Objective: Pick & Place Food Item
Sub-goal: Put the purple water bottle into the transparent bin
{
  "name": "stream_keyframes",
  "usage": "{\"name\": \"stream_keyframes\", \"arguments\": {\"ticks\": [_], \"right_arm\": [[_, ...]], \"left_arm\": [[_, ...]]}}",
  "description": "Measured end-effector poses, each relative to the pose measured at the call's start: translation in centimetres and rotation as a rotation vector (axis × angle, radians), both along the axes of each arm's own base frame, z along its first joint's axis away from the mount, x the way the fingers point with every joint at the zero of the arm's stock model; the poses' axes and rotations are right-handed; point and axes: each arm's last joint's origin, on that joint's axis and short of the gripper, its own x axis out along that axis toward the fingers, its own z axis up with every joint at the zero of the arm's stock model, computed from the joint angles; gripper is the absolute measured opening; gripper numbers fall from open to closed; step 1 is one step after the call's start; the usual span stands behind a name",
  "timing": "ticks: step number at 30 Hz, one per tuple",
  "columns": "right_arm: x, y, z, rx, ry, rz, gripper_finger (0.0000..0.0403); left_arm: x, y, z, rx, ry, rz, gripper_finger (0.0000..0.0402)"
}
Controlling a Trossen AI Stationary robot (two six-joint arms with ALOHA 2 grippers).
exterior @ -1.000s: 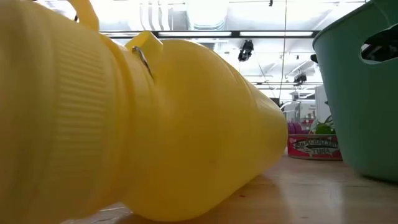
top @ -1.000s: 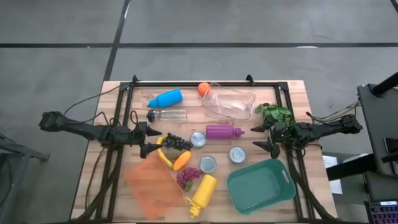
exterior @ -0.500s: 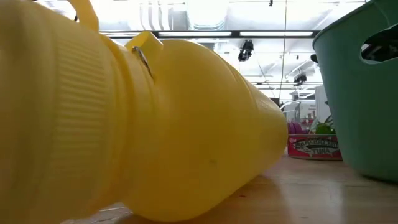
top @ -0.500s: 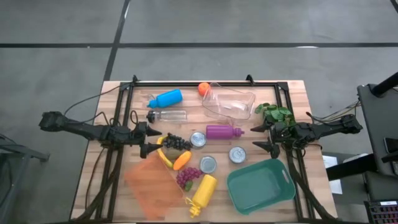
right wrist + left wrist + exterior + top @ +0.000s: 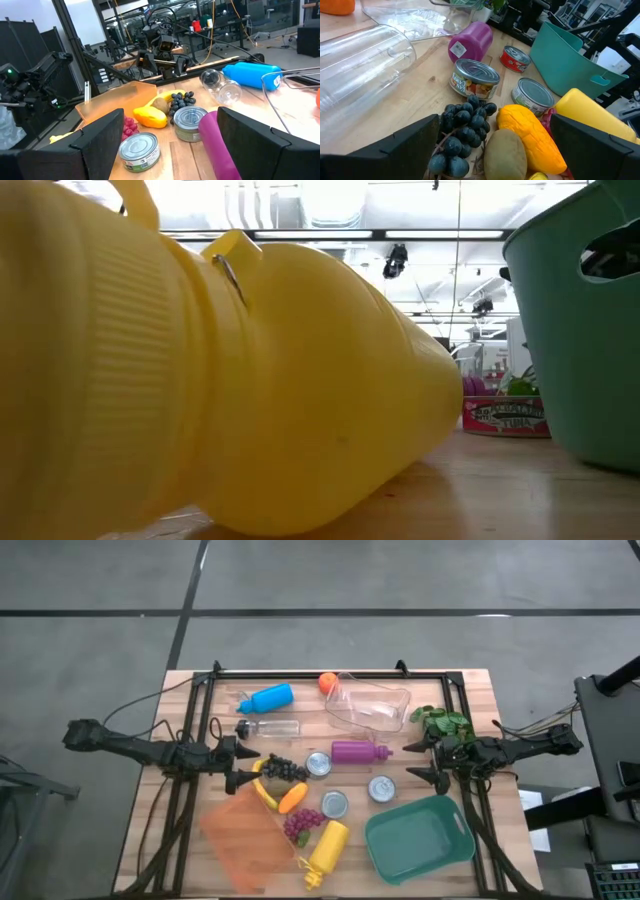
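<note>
Nothing has moved since earlier: my left end effector (image 5: 238, 763), fingers spread and empty, sits nearest the dark grapes (image 5: 284, 770), just ahead on the table (image 5: 480, 690); right end effector (image 5: 424, 762) open, idle.

Your two arms are matte black throughout, slim and jointed, each tapering toward the bench centre. Left arm (image 5: 130, 748): knobbly dark housings at the joints, a thin black cable trailing off behind it. Right arm (image 5: 520, 748): same build, with a bundle of thin cables looping near its base. Left pincer (image 5: 237, 765) and right pincer (image 5: 416, 761) each end in two pointed black prongs. Up close, your fingers (image 5: 415, 145) are broad, flat, dark plates with plain faces.
</note>
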Motion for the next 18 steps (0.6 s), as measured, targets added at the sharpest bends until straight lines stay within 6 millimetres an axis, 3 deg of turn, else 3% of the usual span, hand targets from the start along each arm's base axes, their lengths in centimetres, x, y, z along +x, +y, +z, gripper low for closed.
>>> {"name": "stream_keyframes", "arguments": {"ticks": [11,18], "right_arm": [[0.0,0.0,0.5,0.182,-0.045,0.010,0.0318],[-0.1,0.0,1.2,0.074,-0.120,0.005,0.0318]], "left_arm": [[0.0,0.0,0.0,0.000,0.000,0.000,0.0384],[0.0,0.0,0.0,0.000,0.000,0.000,0.0384]]}}
